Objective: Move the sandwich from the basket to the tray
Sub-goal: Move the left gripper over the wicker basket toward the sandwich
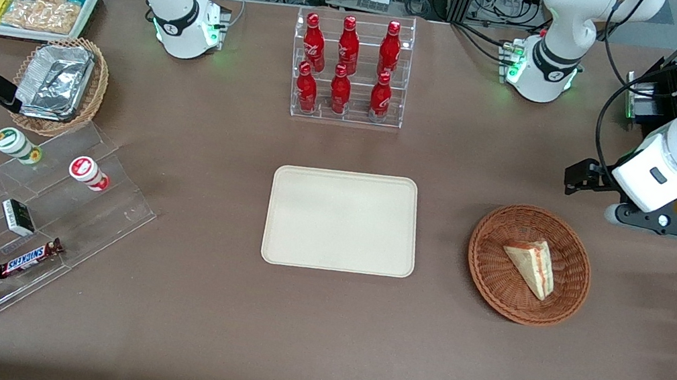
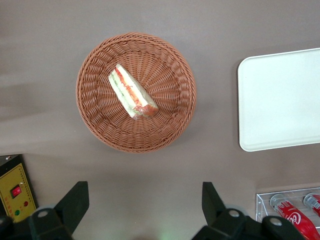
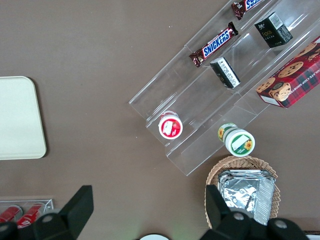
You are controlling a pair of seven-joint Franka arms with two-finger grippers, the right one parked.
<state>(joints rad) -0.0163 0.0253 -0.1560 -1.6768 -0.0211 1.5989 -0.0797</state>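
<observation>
While sandwich (image 1: 531, 264) lies in basket (image 1: 489, 268), end effector (image 2: 142, 202) open above

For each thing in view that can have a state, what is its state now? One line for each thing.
sandwich: lying in the basket, not gripped.
basket: holds only the sandwich.
tray: nothing on it.
gripper: open, above the bare table beside the basket, holding nothing.
cola bottles: upright in their clear rack, caps on.
</observation>
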